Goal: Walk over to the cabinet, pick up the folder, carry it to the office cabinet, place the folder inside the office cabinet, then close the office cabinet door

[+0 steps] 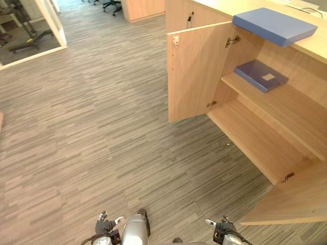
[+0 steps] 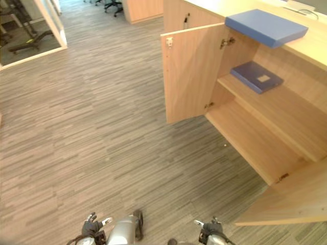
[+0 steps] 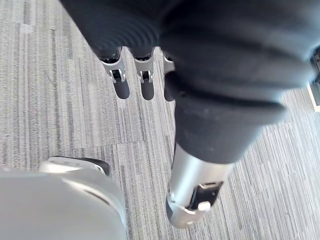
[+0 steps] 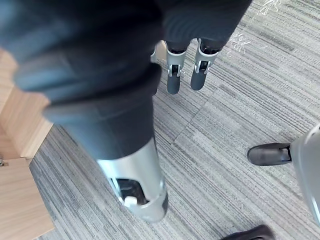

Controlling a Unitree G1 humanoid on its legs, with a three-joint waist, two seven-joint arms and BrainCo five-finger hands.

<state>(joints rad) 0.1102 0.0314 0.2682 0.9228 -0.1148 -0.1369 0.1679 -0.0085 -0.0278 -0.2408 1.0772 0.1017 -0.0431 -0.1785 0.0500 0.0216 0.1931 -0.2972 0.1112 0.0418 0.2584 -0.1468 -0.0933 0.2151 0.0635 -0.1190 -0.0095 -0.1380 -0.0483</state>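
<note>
— Hands?
— Both empty, fingers loose: left hand (image 3: 210, 100) and right hand (image 4: 115, 85) hang over carpet (image 1: 102, 127).
— Folders?
— One dark folder (image 1: 260, 74) on the cabinet's (image 1: 265, 132) upper shelf (doors (image 1: 196, 71) wide open); blue folder (image 1: 273, 24) overhangs the top's front edge.

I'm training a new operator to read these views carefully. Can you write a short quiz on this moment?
1. True or false: the light blue folder lies on top of the office cabinet.
2. The dark blue folder lies on: A the carpet, B the upper shelf, C the bottom shelf.
3. Fill in: the left hand and the right hand, fingers straight, hold ____.

Key: 1 true; 2 B; 3 nothing.
</note>
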